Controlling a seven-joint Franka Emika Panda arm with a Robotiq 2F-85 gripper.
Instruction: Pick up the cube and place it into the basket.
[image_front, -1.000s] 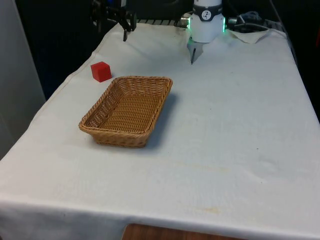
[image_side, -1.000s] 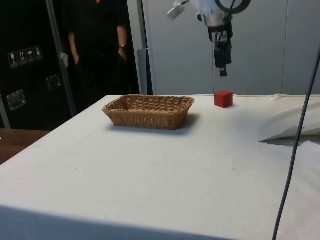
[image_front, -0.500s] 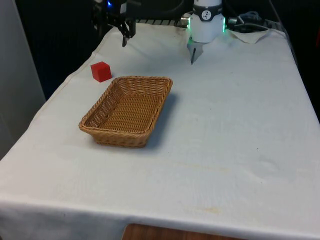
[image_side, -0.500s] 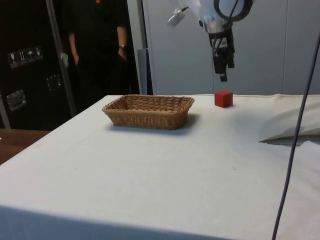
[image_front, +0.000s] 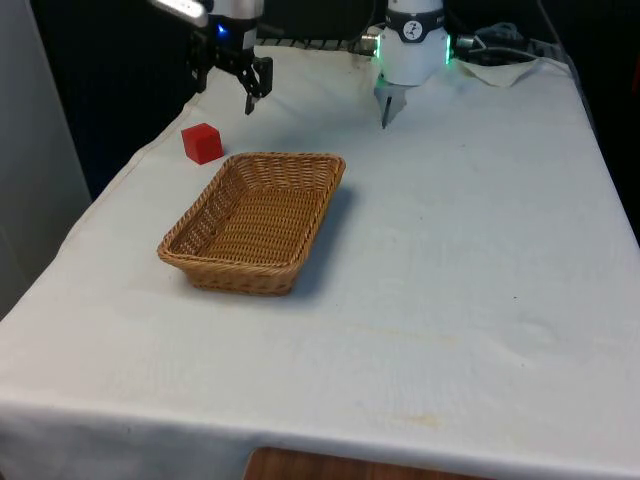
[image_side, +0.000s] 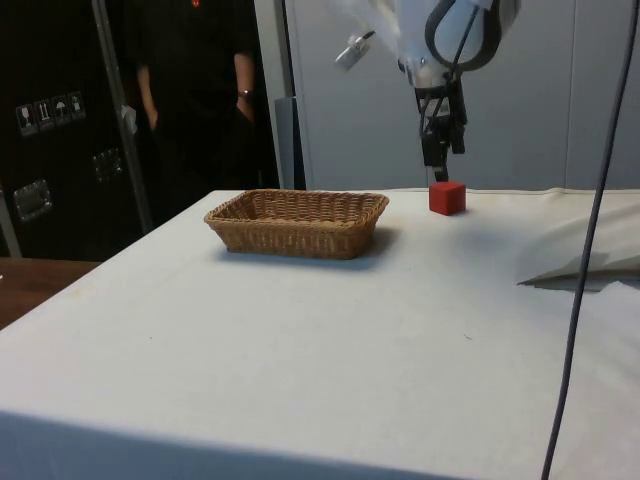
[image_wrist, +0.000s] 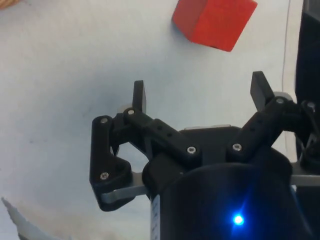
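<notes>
A shallow rectangular wicker basket (image_front: 254, 220) sits on the white tablecloth (image_front: 450, 260), toward the front view's left, with nothing in it. Beyond its far left corner, near but apart from it, a red cube (image_front: 202, 143) rests on the cloth close to the table's edge. Above and a little past the cube hangs the black gripper (image_front: 229, 92), its two fingers (image_wrist: 139, 96) spread wide with nothing between them; in the wrist view the cube (image_wrist: 215, 22) lies ahead of the fingertips, untouched. In the side view a person in dark clothes (image_side: 195, 95) stands beyond the table.
</notes>
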